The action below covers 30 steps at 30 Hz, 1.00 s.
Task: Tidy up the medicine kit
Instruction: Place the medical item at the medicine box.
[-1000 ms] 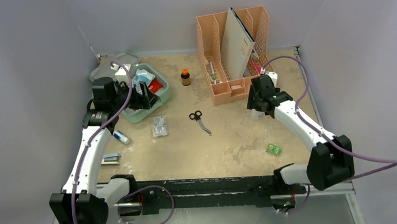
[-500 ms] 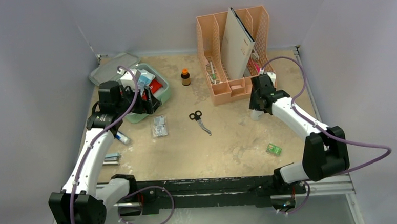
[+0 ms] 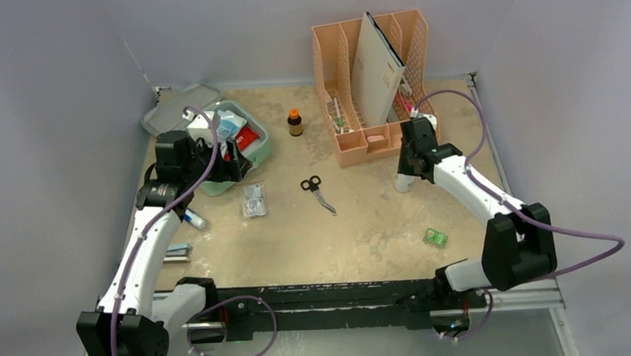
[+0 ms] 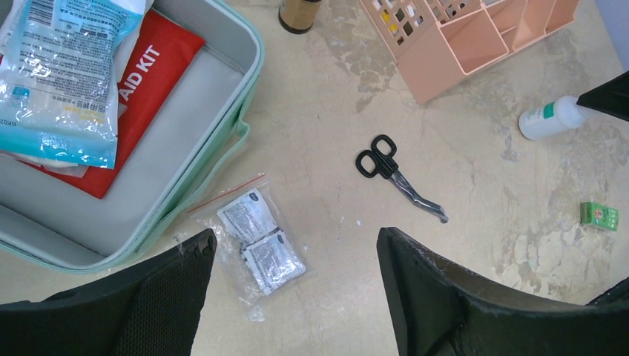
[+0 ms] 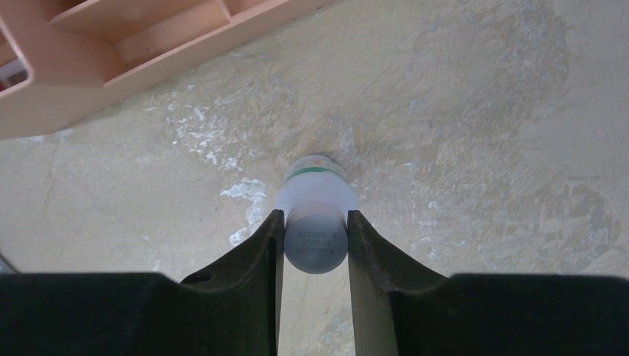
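Medicine kit [image 4: 194, 104] open at left table [image 3: 364, 224] edge, sachet bag [image 4: 256, 241] just beside.

Three plain walls in pale lavender-grey close the space in: a back wall [image 3: 247, 26], a left wall [image 3: 40, 119] and a right wall [image 3: 573, 91], all bare and matte. Between them lies a flat beige bench [image 3: 364, 224], its top worn and mottled with whitish scuffs and darker stains. In front of its near edge shows a flat grey surface [image 3: 346, 352]. The light is soft and even, and shadows are faint.
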### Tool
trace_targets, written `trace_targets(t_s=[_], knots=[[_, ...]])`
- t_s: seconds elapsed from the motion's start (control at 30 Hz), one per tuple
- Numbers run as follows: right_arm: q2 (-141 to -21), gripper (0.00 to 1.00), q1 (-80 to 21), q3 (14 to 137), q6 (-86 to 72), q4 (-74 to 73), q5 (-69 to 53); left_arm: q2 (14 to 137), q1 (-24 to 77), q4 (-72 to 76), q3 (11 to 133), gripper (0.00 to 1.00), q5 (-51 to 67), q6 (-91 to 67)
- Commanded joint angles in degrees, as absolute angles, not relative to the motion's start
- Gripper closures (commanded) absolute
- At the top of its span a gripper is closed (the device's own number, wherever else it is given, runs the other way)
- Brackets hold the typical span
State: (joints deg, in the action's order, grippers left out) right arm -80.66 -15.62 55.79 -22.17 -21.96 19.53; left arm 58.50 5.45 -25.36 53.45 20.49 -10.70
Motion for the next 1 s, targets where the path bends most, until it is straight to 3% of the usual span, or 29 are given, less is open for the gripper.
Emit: trace_targets(t_s=[0.0,0.23,0.5,0.97], knots=[[-75.16,0.74,-15.37,56.49,-21.44,-22.78,15.23,57.43,5.8,-25.09,53.97,0.22,20.95,-8.74],[-69.07,0.77,-15.41,56.85,-23.89,-23.07,-2.38,55.33,5.81,-23.26,53.52,0.21,24.75,-8.25],[-68.34,0.79,-16.68,55.95,-33.95,-15.26,-27.06,57.41,5.8,-20.33,51.96,0.22,39.63,-10.52],[-72.08,0.8,-30.59,61.42,-40.1,-9.79,-34.14,62.22,8.86,-15.97,53.78,0.23,54.37,-16.59]])
